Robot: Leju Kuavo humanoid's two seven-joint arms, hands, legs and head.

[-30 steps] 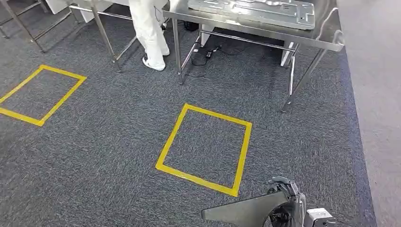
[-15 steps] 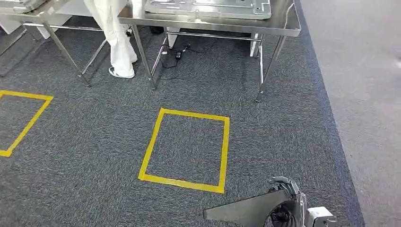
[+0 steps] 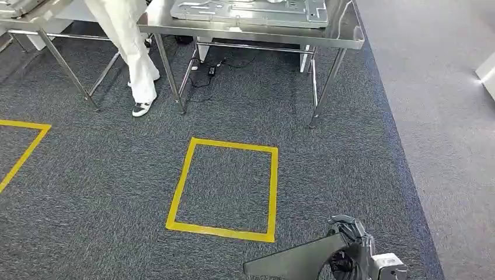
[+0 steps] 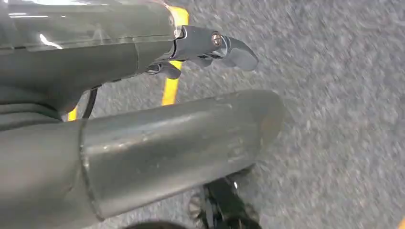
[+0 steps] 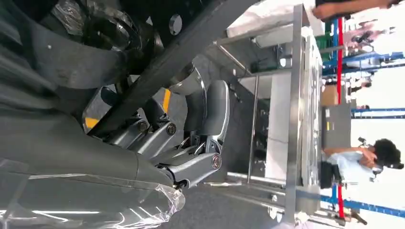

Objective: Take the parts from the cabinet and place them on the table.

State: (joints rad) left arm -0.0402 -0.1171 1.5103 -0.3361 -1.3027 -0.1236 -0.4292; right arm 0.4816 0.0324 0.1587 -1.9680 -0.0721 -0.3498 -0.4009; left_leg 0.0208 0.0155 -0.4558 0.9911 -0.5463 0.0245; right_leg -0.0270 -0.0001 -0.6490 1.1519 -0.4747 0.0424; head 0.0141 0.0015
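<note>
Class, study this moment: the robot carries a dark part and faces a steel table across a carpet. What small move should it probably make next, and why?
Probably keep walking forward toward the steel table. The right hand grips the dark part, yet the table stands well ahead, beyond the yellow taped square, out of reach. A metal panel lies on its top and a person stands at its left end, so it should approach with care.

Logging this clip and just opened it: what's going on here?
The robot's right hand holds a dark flat part low at its side, above grey carpet near a yellow taped square. Ahead stands a steel table carrying a large metal panel. A person in white trousers stands beside it. The part is not yet on the table.
</note>
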